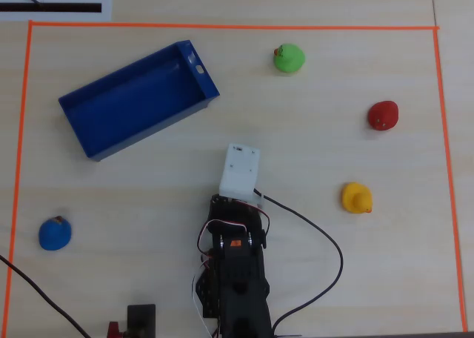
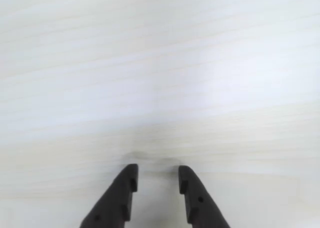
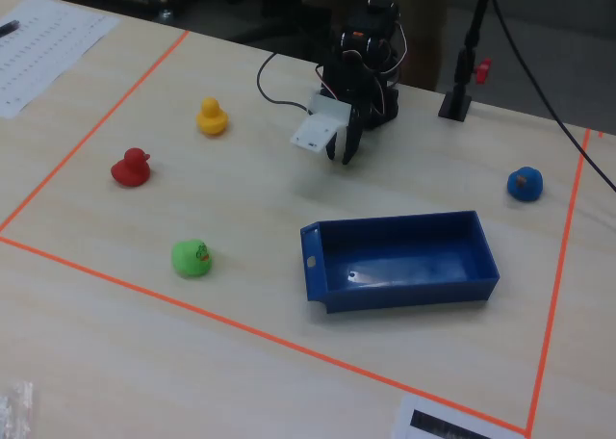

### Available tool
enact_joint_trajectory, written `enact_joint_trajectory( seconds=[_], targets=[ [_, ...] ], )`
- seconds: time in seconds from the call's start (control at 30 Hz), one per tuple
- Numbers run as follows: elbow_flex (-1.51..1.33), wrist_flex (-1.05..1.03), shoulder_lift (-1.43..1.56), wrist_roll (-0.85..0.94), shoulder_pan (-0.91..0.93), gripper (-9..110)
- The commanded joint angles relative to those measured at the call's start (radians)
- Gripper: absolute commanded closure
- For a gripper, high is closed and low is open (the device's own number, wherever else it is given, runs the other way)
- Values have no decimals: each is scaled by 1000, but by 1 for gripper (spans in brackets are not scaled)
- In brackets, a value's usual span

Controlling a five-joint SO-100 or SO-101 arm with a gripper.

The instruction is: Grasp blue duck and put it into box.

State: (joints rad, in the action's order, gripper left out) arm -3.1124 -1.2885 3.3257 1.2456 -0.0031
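Observation:
The blue duck sits on the table near the lower left in the overhead view, and at the right in the fixed view. The dark-blue box lies empty at the upper left, and in the fixed view at the front centre. My gripper is open and empty, close above bare table. In the fixed view it hangs just in front of the arm base, well apart from duck and box. In the overhead view the white wrist housing hides the fingers.
A green duck, a red duck and a yellow duck stand on the right half of the overhead view. Orange tape frames the work area. A black cable loops right of the arm. A black stand sits by the base.

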Motion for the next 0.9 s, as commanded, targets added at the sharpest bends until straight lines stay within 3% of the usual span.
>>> enact_joint_trajectory(
  seconds=[0.0,0.13,0.3,0.47,0.53,0.67,0.87],
  targets=[
    [2,-15,-14,6,-15,101],
    [152,43,-221,78,61,90],
    [802,-160,-723,26,34,80],
    [1336,-445,-1008,-179,-291,78],
    [1465,-471,-1091,-295,-437,76],
    [1516,-469,-1241,-425,-667,75],
    [1588,-445,-1427,-482,-951,70]
  ],
)
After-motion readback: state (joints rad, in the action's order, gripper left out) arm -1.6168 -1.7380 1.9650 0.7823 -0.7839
